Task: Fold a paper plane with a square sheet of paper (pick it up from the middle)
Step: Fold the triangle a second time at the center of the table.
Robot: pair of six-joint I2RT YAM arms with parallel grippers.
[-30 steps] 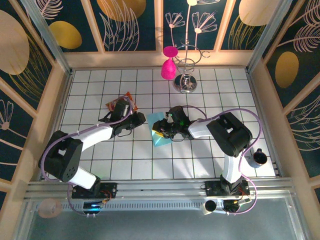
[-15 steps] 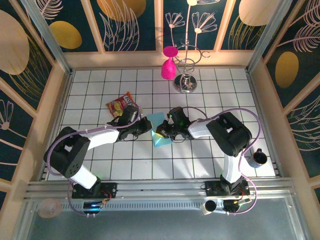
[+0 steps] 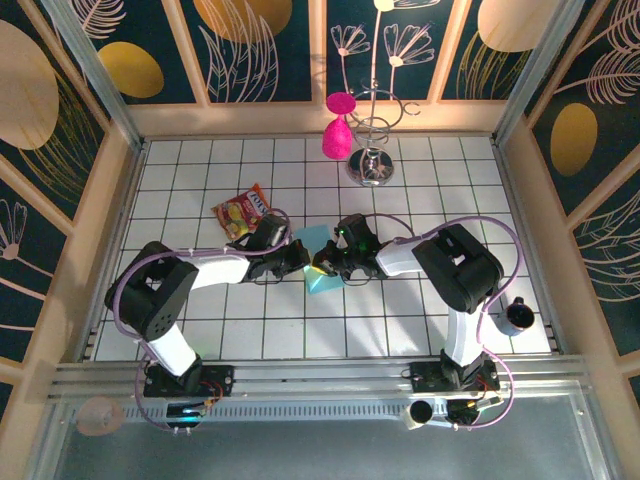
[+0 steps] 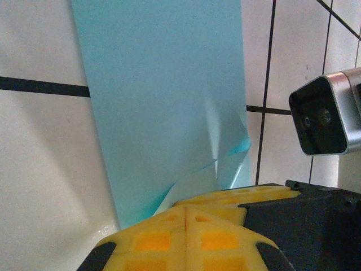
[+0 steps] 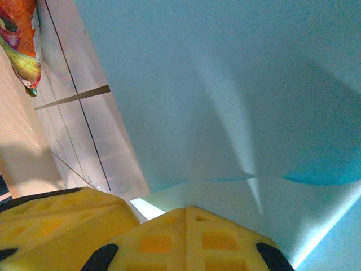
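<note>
**Sheet of paper**: light blue, unmarked. It lies at the middle of the tabletop, a white tiled surface with black grid lines, between the two end effectors. In the left wrist view the sheet lies as a long flat strip across a grid line. Its near edge is lifted and creased where it runs into the yellow pads. In the right wrist view the sheet curves upward, with a soft fold running down to the pads.

**Left end effector**: it reaches in from the left and touches the sheet's left edge. In its own wrist view the two yellow pads meet along a seam, pinching the raised edge of the sheet.

**Right end effector**: it reaches in from the right, over the sheet and just beside the left one. In its own wrist view the pads are pressed together, clamped on the folded edge. Its black body and wrist camera appear at the right of the left wrist view.

**Snack packet**: red and yellow, flat on the tabletop. It lies behind and to the left of the sheet, near it but not touching. It is also seen at the upper left of the right wrist view.

**Pink vase**: stands at the far edge of the tabletop.

**Metal stand**: stands just right of the vase.

**Mug**: dark, at the right edge of the tabletop, well apart from the sheet.
</note>
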